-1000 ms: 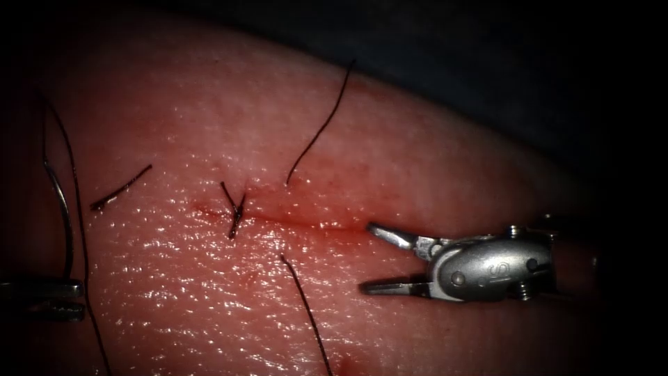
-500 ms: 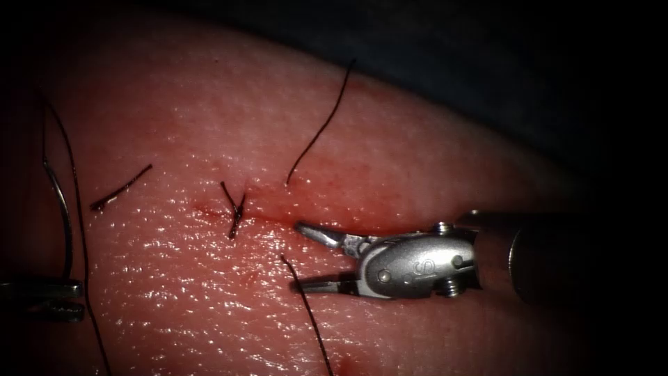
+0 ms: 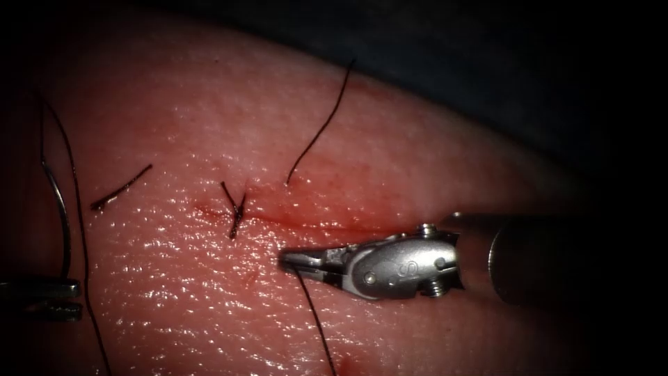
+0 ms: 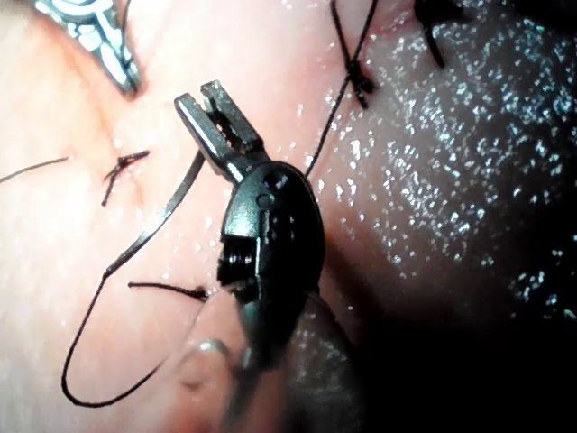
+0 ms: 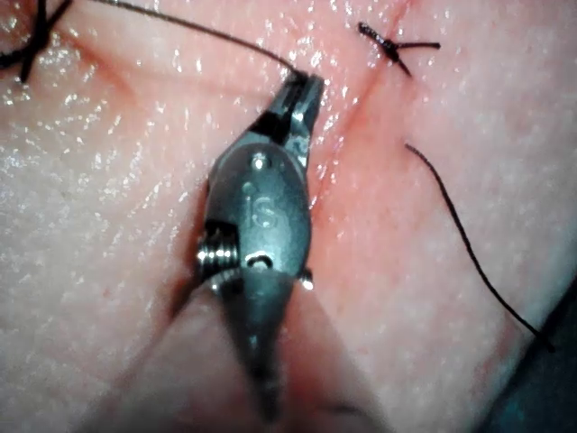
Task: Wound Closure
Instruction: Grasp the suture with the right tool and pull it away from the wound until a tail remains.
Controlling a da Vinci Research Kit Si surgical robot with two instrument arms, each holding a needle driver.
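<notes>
The right tool (image 3: 292, 261) lies just below the cut (image 3: 306, 224), jaws shut on the thread (image 3: 313, 313) right where it leaves the tissue (image 3: 209, 125). Its closed tip (image 5: 302, 90) also meets that strand in the right wrist view. Another strand (image 3: 320, 132) rises from the tissue above the cut. At the far left the left tool (image 3: 49, 299) holds the curved needle (image 3: 64, 209) near one end. The needle (image 4: 153, 221) is out of the tissue and trails thread.
A tied stitch (image 3: 235, 209) with short cut ends crosses the cut's left part. Another tied stitch lies left of it. Red fluid wets the tissue along the cut. The tissue's far edge drops into dark at the upper right.
The right tool moved left along the cut with jaws wide open, then closed them on the thread below the cut. The left tool and needle stayed in place.
</notes>
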